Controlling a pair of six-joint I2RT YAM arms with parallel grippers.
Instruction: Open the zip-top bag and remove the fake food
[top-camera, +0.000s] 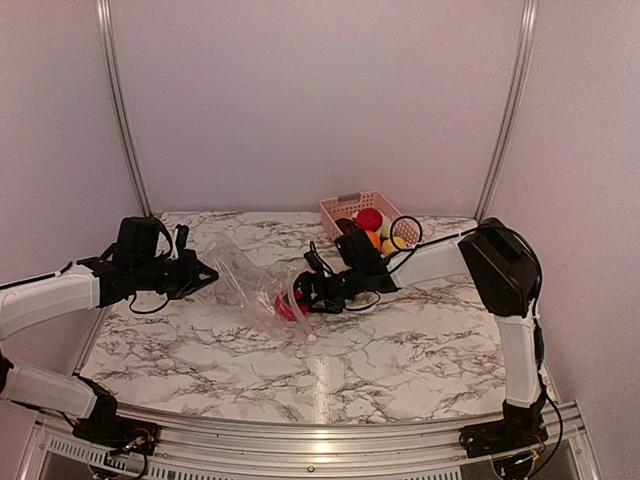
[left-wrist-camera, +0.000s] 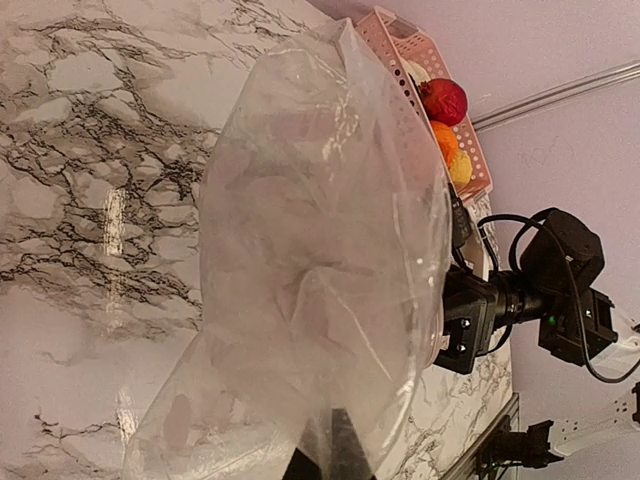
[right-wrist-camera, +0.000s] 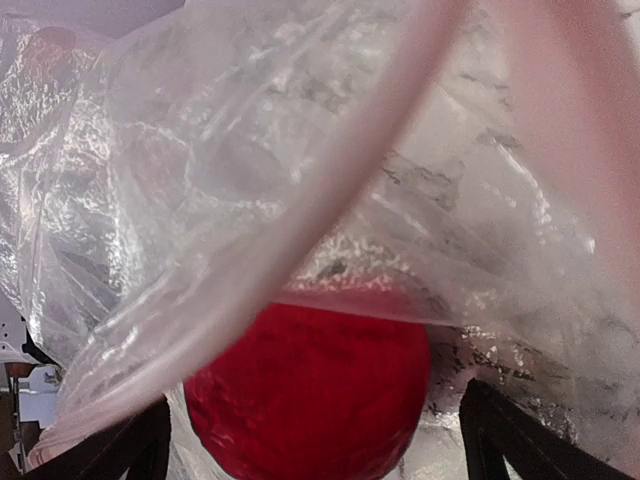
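**Risk: bag gets pinched with the fruit, or the fruit slips**

Top view: the bag (top-camera: 245, 280) lies slack on the table (top-camera: 400, 360) between the arms, with one end raised toward the left gripper (top-camera: 203, 272). The right gripper (top-camera: 300, 293) is at the other end, right by a red fruit (top-camera: 288, 307). The basket (top-camera: 362, 208) behind it holds other fruit (top-camera: 370, 219).

Left wrist view: the left gripper (left-wrist-camera: 335, 448) looks clamped on a fold of the bag (left-wrist-camera: 320, 250), and plastic billows up from it. The hold is thin. A tug from the other arm could pull the film free and collapse the mouth.

Right wrist view: the right gripper (right-wrist-camera: 315, 440) has its fingers (right-wrist-camera: 130, 445) spread wide on either side of the red fruit (right-wrist-camera: 310, 395), not closed on it. Plastic and the blurred zip strip (right-wrist-camera: 330, 200) drape over the top of the fruit. I cannot tell whether a layer sits between the fingers and the fruit. Closing now might trap film against the fruit, so pulling out would drag the whole bag. The round, smooth fruit could also squirt out and roll deeper.
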